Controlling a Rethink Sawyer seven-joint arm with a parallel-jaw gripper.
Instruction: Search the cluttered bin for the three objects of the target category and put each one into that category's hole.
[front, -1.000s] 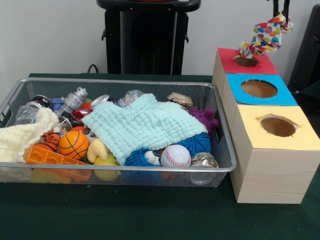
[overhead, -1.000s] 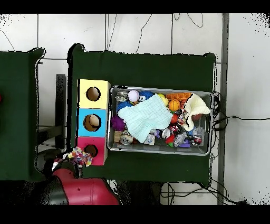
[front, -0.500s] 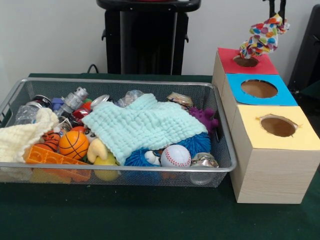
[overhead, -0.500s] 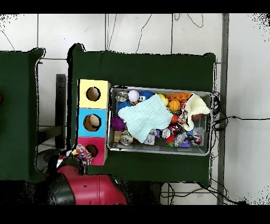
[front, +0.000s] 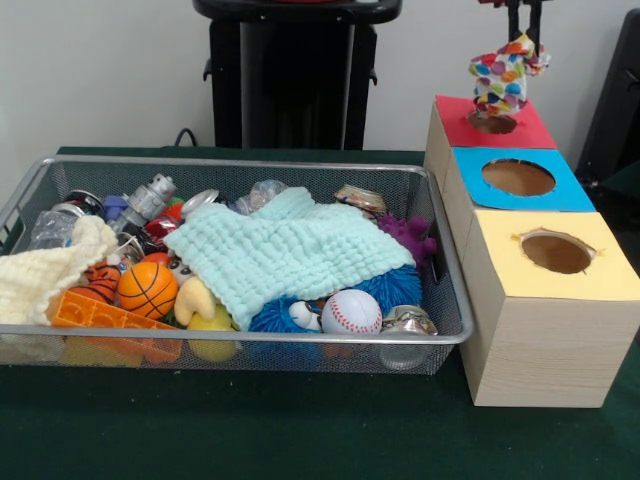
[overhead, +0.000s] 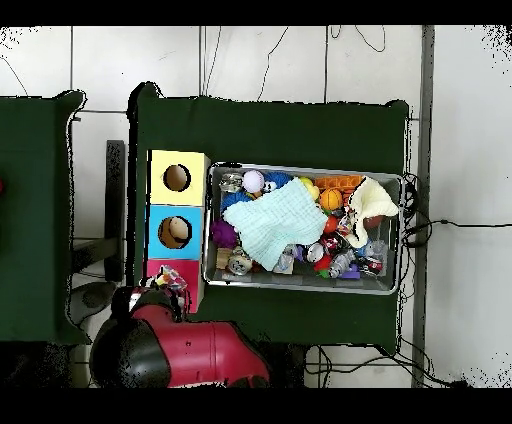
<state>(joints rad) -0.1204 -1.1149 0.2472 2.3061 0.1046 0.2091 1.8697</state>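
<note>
A polka-dot cloth (front: 503, 78) hangs from my gripper (front: 522, 30), which is shut on its top end at the picture's upper edge. The cloth's lower end dangles just above the hole of the red box (front: 512, 132). In the overhead view the cloth (overhead: 172, 284) shows beside the red arm (overhead: 190, 350), which covers part of the red box. In the wire bin (front: 250, 336) a light green cloth (front: 290, 250) lies over the toys, and a cream cloth (front: 40, 272) lies at the left end.
A blue box (front: 560, 190) and a yellow box (front: 600, 280), each with a round hole, stand in a row with the red one, to the right of the bin. The bin holds a basketball (front: 147, 288), a baseball (front: 351, 312), cans and other toys.
My gripper has carried the polka-dot cloth leftward in the front view, so it now hangs straighter over the red box's hole. In the overhead view the arm has swung across the red box.
</note>
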